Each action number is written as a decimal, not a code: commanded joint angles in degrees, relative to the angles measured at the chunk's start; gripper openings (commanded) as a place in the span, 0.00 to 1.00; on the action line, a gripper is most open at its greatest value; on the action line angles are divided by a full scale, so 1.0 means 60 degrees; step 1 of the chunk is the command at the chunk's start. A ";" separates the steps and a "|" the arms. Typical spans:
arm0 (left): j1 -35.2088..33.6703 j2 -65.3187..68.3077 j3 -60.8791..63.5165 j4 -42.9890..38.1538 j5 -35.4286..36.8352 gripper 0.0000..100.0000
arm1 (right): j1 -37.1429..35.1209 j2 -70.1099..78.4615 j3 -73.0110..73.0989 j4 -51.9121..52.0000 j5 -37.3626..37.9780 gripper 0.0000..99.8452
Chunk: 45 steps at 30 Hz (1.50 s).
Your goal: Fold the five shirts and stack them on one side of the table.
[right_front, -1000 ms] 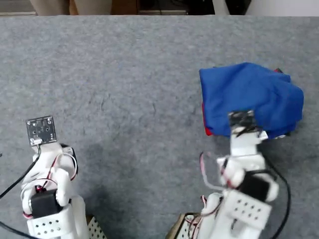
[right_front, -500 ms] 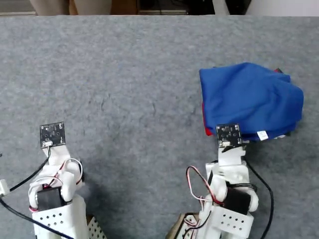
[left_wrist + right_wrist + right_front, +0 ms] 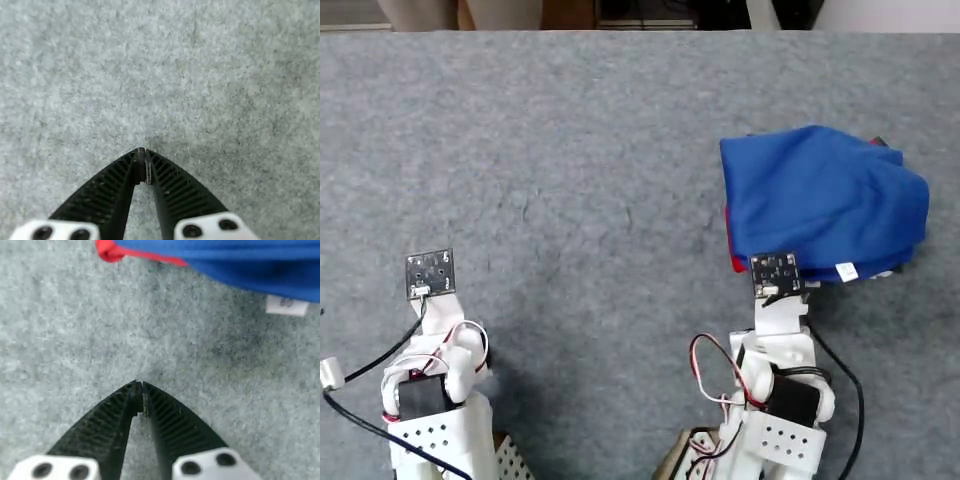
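Two end effectors: both pressed together at the tips, nothing pinched.
Left end effector (image 3: 141,167): over bare grey surface (image 3: 225,75), well apart from the shirts.
Right end effector (image 3: 139,399): over bare surface, near the pile's closest edge but not touching it.
Shirt pile: blue shirt (image 3: 820,200) folded on top, on the right half of the surface, just beyond the right arm (image 3: 775,390).
Layer beneath: red shirt (image 3: 107,249) peeps out under the blue one at a near corner.
Count in pile: cannot tell; blue and red are the layers I can make out.
Why the pile is there (judgement): the task wants one stack on one side, and the right side serves, leaving the rest as folding room.
Why the arms sit so (judgement): right arm and left arm (image 3: 425,400) are both drawn back at the near edge, grips empty. This reads as a rest pose, so the task is likely at or near its end.
High view gives: the pile's whole outline and its place relative to both arms.
Right wrist view gives: white tag (image 3: 286,305) at the blue hem, close up, plus the strip of bare surface between tips and pile.
Left wrist view gives: the tips meeting.
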 commanded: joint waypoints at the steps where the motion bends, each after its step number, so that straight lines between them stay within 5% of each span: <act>1: 0.0088 -0.0037 -0.0029 -0.0147 -0.0029 0.02 | 0.0037 -0.1004 0.0007 -0.0161 -0.0073 0.01; 45: 0.0132 -0.0037 0.0601 -0.0718 -0.0015 0.02 | 0.0037 -0.1004 0.0007 -0.0161 -0.0073 0.01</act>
